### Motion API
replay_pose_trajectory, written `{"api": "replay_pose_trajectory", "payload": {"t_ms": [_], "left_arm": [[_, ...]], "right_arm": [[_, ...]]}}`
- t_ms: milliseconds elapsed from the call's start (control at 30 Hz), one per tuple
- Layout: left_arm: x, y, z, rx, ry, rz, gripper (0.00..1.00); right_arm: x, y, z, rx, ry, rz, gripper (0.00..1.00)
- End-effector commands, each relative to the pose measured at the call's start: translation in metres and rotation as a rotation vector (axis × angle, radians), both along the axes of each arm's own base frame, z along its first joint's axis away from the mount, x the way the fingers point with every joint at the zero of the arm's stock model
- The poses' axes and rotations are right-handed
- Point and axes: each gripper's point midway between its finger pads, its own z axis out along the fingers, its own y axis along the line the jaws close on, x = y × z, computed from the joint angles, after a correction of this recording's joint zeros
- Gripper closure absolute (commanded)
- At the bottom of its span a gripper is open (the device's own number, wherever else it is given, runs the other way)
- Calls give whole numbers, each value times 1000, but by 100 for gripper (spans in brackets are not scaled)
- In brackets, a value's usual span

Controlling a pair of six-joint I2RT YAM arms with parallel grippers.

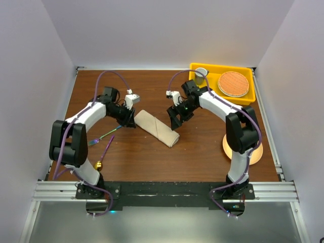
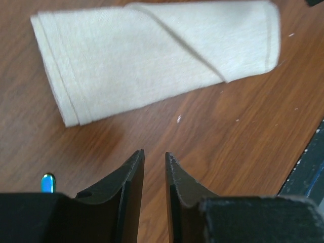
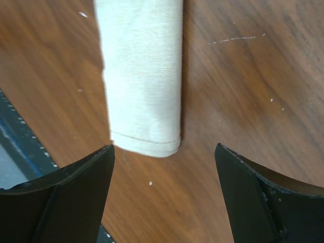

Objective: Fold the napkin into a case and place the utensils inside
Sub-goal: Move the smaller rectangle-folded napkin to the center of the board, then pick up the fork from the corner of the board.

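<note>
The napkin [image 1: 157, 128] lies folded into a narrow, long case, slanting across the middle of the table. My left gripper [image 1: 130, 121] hovers by its upper left end, jaws a narrow gap apart and holding nothing [image 2: 154, 154]; the cloth [image 2: 152, 61] lies just ahead of them. My right gripper [image 1: 175, 122] stands wide open over the lower right end, with the hemmed cloth end [image 3: 144, 76] just beyond its fingertips [image 3: 164, 149]. The fork [image 1: 104, 136] and spoon [image 1: 104, 154] lie on the table to the left, beside the left arm.
A yellow tray [image 1: 240, 99] at the back right holds a small cup [image 1: 200, 73] and a round woven mat [image 1: 233, 83]. A round peach plate [image 1: 255, 152] sits under the right arm's elbow. White walls close in the table on three sides.
</note>
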Motion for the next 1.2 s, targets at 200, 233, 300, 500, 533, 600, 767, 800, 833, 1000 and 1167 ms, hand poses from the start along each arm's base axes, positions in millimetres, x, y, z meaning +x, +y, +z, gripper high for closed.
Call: {"api": "replay_pose_trajectory", "payload": {"t_ms": [200,233,300,500,533,600,767,800,833,1000,1167], "left_arm": [[43,16,-40,177,-65,46,72],[45,14,-47,183,-54,41,72],[57,10,-47,183,-64,43,72],[72,-21,-54,179,-63,-5,73],[70,-30,-56,176,-62,-26,73],[71,-42,-53,164,-70,-41,73],[58,-55,-45,107,-13,-46,72],[55,-52,-43,100,1,-34,72],[60,-41,-28,76,-17,17,71],[50,7,28,6,-114,98,53],[8,72,69,137,-195,115,43]], "right_arm": [[-19,15,-22,-53,-3,113,15],[-28,16,-25,-54,5,126,15],[-48,23,-34,-60,28,158,15],[-86,45,-46,-38,75,228,15],[-92,48,-45,-24,91,234,15],[-104,57,-40,3,115,245,14],[-133,75,-12,70,132,292,12],[-135,71,-12,61,138,282,12],[-135,67,-11,51,129,276,11],[-136,39,14,56,44,239,6],[-110,26,65,96,-174,199,2]]}}
